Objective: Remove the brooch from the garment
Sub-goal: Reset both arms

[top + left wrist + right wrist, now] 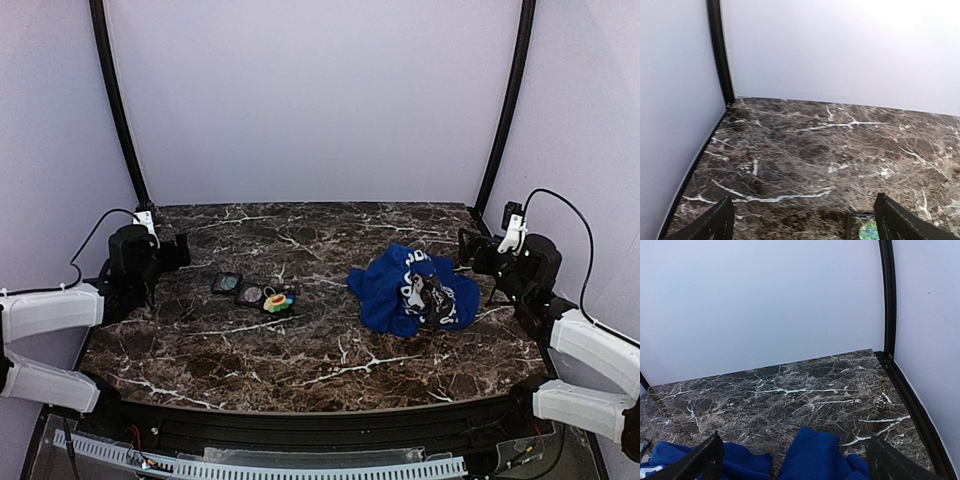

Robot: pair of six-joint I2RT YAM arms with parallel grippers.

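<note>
The blue garment [412, 290] lies crumpled with white print on the right half of the marble table; its folds also show low in the right wrist view [815, 455]. The brooch [278, 300], a tiny green, yellow and red pin, lies on the table left of centre, apart from the garment, beside two small dark trays. My left gripper [183, 250] [804, 212] is open and empty, hovering at the far left. My right gripper [466, 250] [794, 446] is open and empty, just behind the garment's right side.
Two small dark square trays [226, 283] [250, 294] sit left of the brooch; one shows at the bottom of the left wrist view [864, 229] with a green-blue round thing in it. White walls and black corner posts [112, 100] enclose the table.
</note>
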